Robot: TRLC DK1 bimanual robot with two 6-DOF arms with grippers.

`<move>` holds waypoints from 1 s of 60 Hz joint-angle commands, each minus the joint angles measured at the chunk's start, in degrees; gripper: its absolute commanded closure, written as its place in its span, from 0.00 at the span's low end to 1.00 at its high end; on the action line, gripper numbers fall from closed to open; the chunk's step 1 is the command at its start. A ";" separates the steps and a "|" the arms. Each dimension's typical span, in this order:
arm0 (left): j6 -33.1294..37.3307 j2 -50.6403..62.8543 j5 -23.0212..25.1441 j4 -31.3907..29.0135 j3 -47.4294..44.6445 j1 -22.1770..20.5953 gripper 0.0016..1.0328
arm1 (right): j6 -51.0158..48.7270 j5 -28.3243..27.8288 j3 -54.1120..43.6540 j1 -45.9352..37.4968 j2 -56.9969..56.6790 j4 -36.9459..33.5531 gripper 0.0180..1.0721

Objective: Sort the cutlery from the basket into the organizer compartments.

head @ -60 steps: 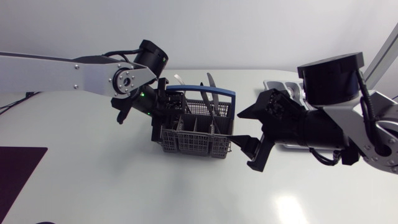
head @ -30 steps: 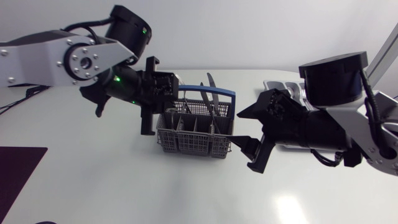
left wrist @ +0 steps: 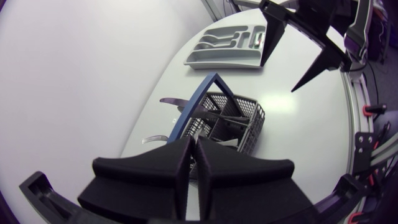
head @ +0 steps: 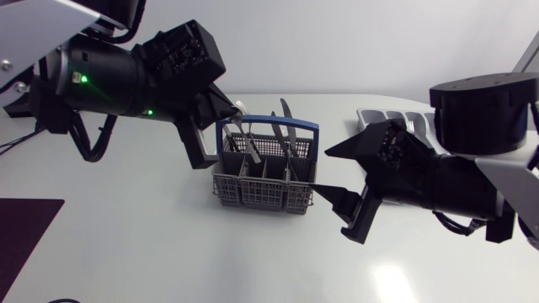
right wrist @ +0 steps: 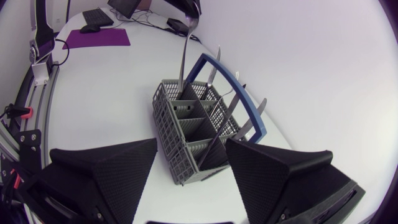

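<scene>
Grey basket (head: pixel 253 192) mid-table, right hand (head: pixel 323 172) spread beside

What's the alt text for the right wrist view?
A grey cutlery basket with a blue handle stands on the white table just ahead of the right hand, whose fingers are open. Several utensils stand in it; one tall utensil is held at its top by the left hand.

**Basket in the middle, organizer to its right**

I see the basket (head: pixel 265 178) on the table (head: pixel 126 252) between my left gripper (left wrist: pixel 193 146) and right gripper (head: pixel 322 172), with cutlery (head: pixel 286 135) standing in it. The organizer (left wrist: pixel 227 50) lies well apart, at the right.
</scene>
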 commanded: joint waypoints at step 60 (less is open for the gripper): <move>-39.72 6.50 4.72 6.93 -0.59 -6.84 0.97 | 4.33 10.99 3.65 7.42 9.68 12.87 0.66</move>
